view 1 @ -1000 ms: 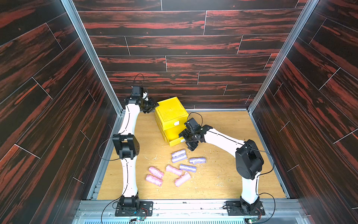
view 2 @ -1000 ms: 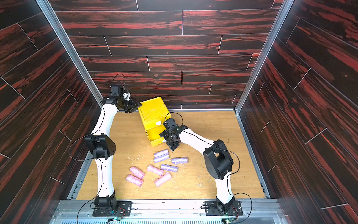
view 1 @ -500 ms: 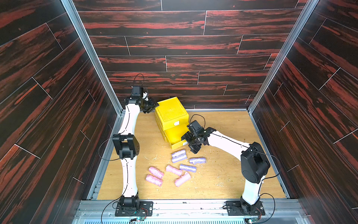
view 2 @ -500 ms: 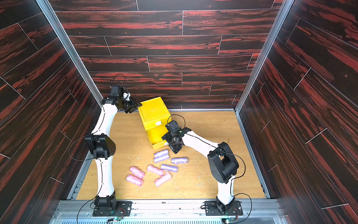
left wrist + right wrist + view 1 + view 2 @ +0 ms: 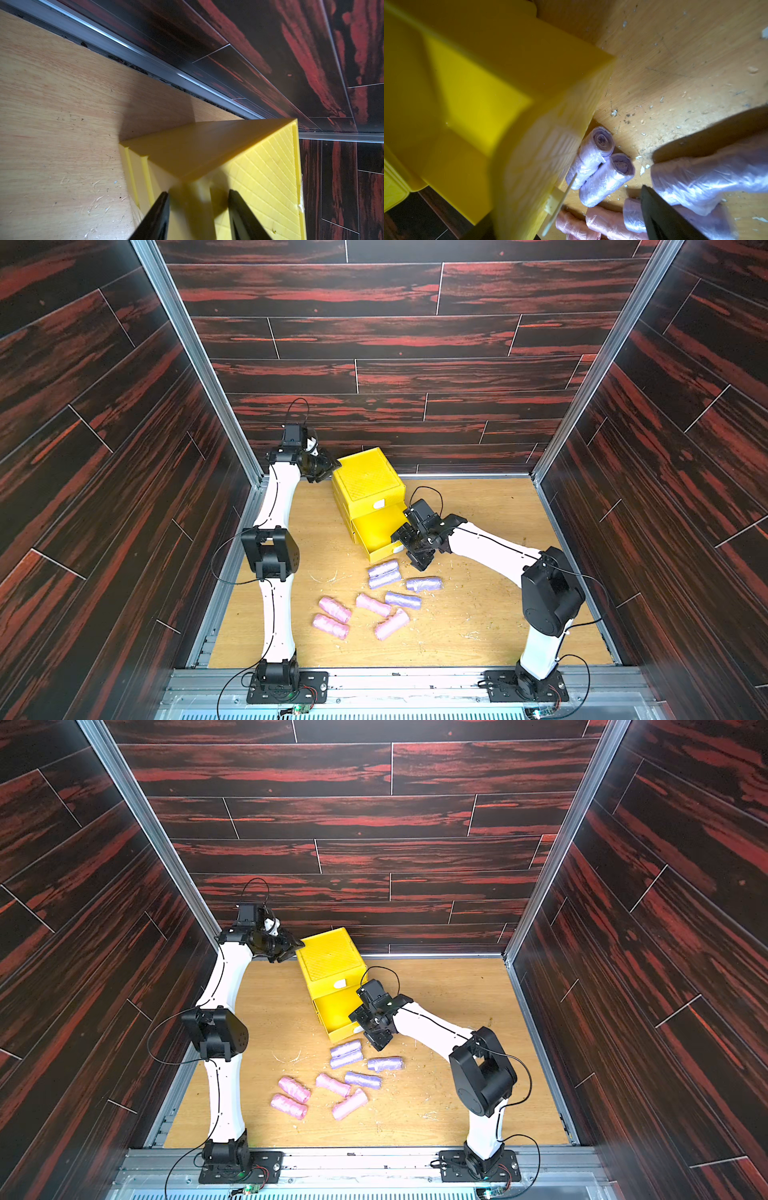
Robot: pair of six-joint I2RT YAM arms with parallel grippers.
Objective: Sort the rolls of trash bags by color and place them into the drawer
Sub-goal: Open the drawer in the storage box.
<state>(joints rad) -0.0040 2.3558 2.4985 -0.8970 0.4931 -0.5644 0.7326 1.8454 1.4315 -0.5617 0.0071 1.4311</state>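
Observation:
The yellow drawer chest (image 5: 368, 483) stands at the back, turned at an angle. One of its lower drawers (image 5: 380, 533) is pulled out, and its inside (image 5: 467, 93) is empty. My right gripper (image 5: 409, 551) is open wide at that drawer's front corner, by the white tab (image 5: 554, 201). Several lavender rolls (image 5: 384, 574) lie just in front of it, with several pink rolls (image 5: 334, 610) nearer the front. The same lavender rolls (image 5: 604, 166) and pink ones (image 5: 608, 224) show in the right wrist view. My left gripper (image 5: 199, 195) straddles the chest's back left top edge (image 5: 338, 468), with its fingers against it.
The wooden floor (image 5: 478, 614) is littered with small plastic scraps. Dark wood-pattern walls (image 5: 395, 377) and metal rails close in the cell on three sides. The chest sits close to the back rail (image 5: 145, 62). Bare floor lies to the right of the rolls.
My right gripper has moved forward along the chest's front toward the rolls, and the drawer looks drawn out a little farther. The left arm and the rolls have not moved.

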